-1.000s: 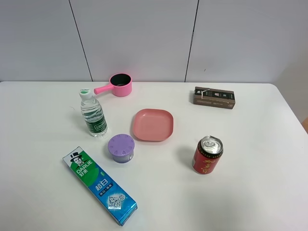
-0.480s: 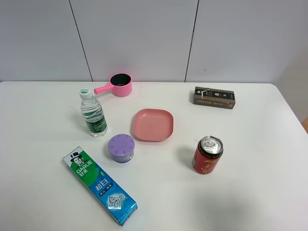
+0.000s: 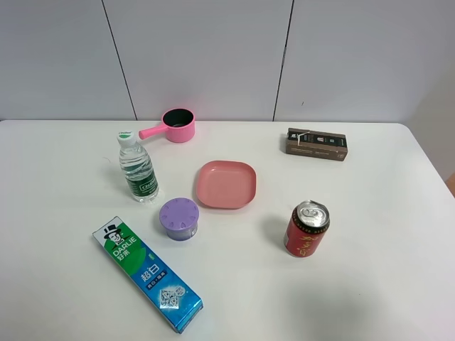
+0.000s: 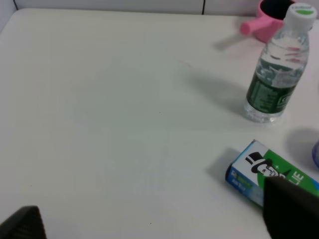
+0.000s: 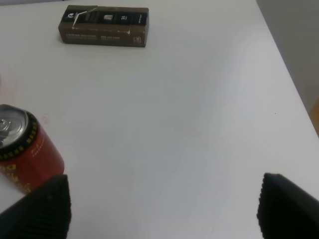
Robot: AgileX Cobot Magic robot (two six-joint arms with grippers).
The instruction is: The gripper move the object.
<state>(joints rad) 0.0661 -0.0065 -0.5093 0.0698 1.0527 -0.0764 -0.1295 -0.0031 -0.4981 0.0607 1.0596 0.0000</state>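
Note:
The clear water bottle (image 3: 137, 168) with green label and white-green cap stands upright at the left of the white table. It also shows in the left wrist view (image 4: 276, 74), well beyond my left gripper (image 4: 154, 216). That gripper is open and empty, with its dark fingertips (image 4: 291, 209) wide apart over bare table. My right gripper (image 5: 162, 201) is open and empty too, with the red can (image 5: 20, 149) just beside one finger. Neither gripper shows in the exterior view.
A toothpaste box (image 3: 147, 273) lies in front of the bottle, a purple round container (image 3: 178, 218) and a pink plate (image 3: 226, 185) to its right, and a pink pot (image 3: 175, 126) behind it. The red can (image 3: 306, 229) and a brown box (image 3: 316, 144) are on the right.

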